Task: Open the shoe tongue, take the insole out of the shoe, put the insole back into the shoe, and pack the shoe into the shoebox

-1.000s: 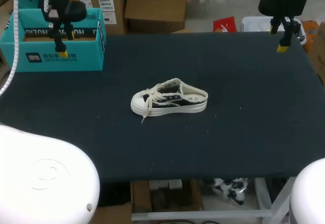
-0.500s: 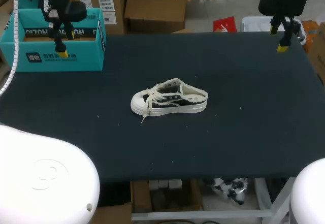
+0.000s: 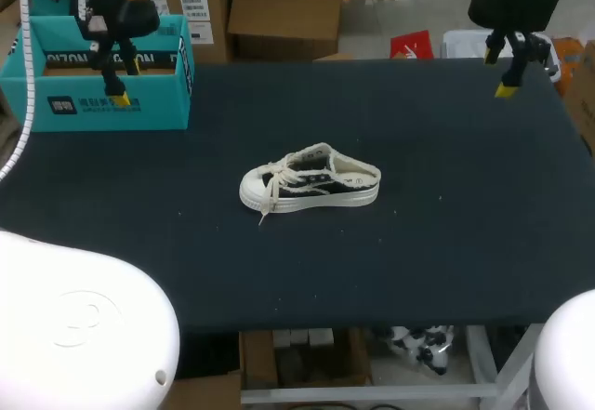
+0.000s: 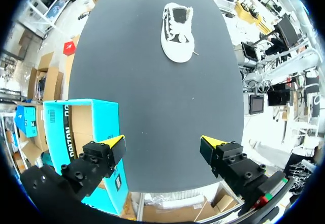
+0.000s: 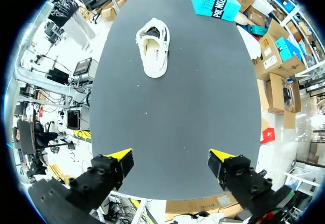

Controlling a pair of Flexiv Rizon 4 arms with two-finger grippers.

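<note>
Head view looks down on a dark counter (image 3: 437, 243) with a white low-top shoe (image 3: 310, 179) lying near the middle of the frame, resting on its sole with its toe toward the left and its open heel toward the right. Its loose laces (image 3: 269, 202) trail off the toe end onto the counter. A teal shoebox (image 3: 93, 105) stands at the upper left of the frame, its top open and the brown cardboard inside showing; it is well apart from the shoe. The left hand (image 3: 118, 99) hangs over the front wall of the shoebox, with a white coiled cable (image 3: 25, 75) running down beside its arm. The right hand (image 3: 503, 90) hangs over the counter's far edge at the upper right, also well apart from the shoe. Left wrist view shows that hand's yellow-tipped fingers spread wide with nothing between them, the shoebox under and beside one finger and the shoe far ahead, toe nearest. Right wrist view shows the other hand spread just as wide and holding nothing, the shoe far ahead of it with its heel opening nearest and the shoebox beyond at the counter's far corner. A few pale specks (image 3: 179, 211) dot the counter around the shoe.
</note>
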